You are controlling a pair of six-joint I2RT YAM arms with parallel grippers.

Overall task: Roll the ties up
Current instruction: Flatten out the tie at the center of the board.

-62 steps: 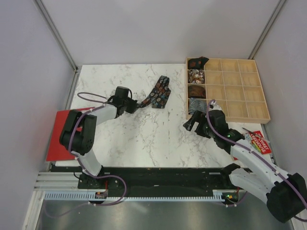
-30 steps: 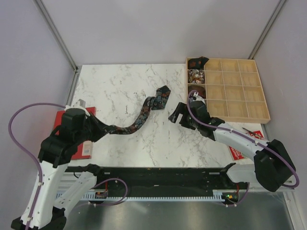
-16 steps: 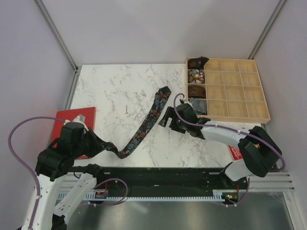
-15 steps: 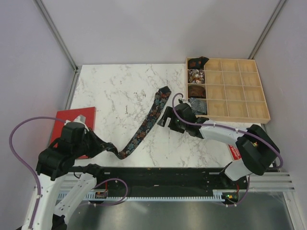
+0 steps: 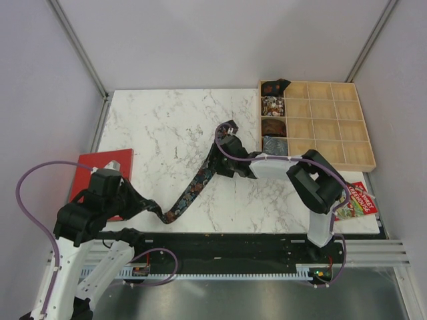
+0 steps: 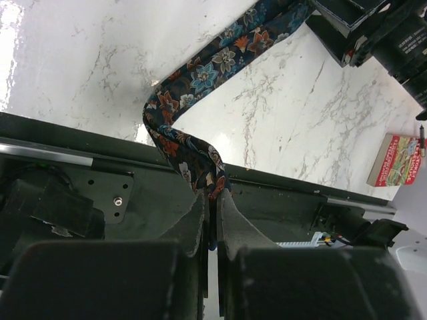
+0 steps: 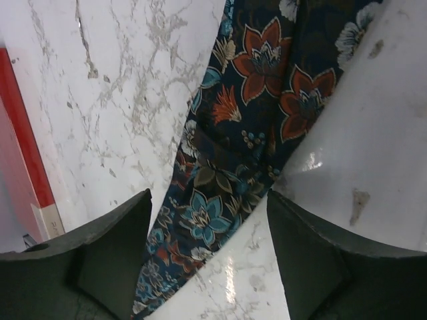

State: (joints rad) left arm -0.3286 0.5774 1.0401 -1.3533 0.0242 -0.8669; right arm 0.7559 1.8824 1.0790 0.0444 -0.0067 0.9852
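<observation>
Tie point(image 5: 199, 180), probably its tip, in left claw point(image 6: 212, 199)

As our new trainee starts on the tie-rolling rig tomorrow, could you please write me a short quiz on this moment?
1. True or false: the left gripper is shut on one end of the floral tie.
2. The right gripper is: A) shut on the tie; B) open, with one finger on each side of the tie; C) shut on nothing.
3. Fill in: the divided wooden tray has ___ filled compartments, all in its left column.

Key: 1 true; 2 B; 3 four.
</observation>
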